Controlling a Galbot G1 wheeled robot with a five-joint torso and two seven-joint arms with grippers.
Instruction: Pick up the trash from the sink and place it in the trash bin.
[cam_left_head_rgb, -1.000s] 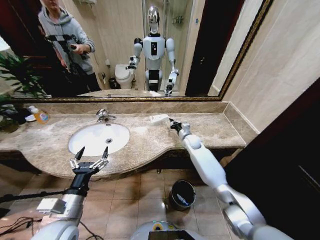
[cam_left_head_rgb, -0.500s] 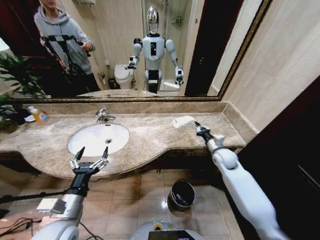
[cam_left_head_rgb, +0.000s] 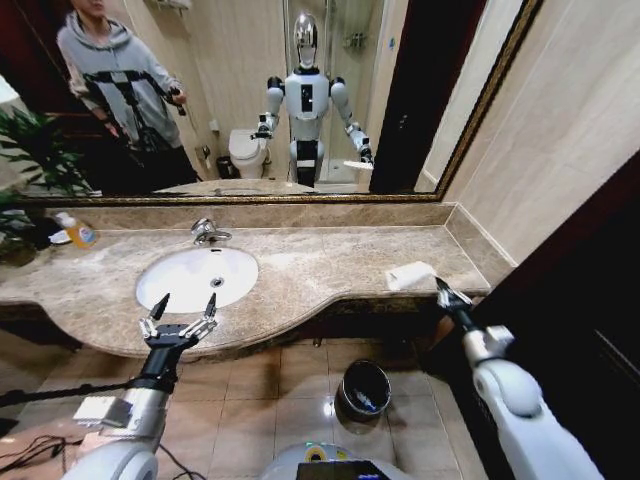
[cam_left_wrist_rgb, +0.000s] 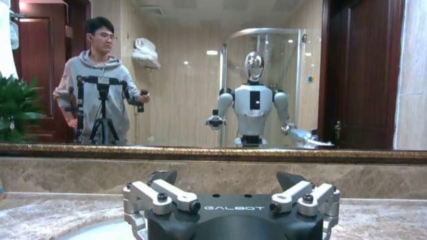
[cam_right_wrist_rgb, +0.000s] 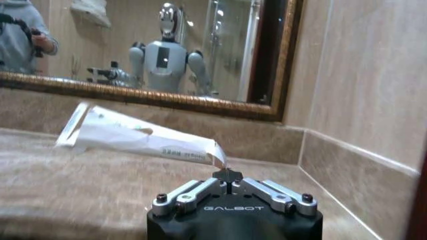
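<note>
One flat white packet (cam_left_head_rgb: 411, 275) is pinched by a corner in the right gripper (cam_left_head_rgb: 441, 288), held just over the front right edge of the marble surface (cam_left_head_rgb: 310, 265), tilted. Left gripper (cam_left_head_rgb: 178, 322) hangs with fingers spread, empty, at the front rim of the sink (cam_left_head_rgb: 197, 277). The trash bin (cam_left_head_rgb: 364, 389) stands on the floor below.

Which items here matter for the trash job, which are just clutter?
Job:
- white packet, held by the right pincer over the counter's front edge
- sink
- trash bin on the floor
- left pincer, open, at the sink's front rim

Lying about:
- orange bottle
- plant
</note>
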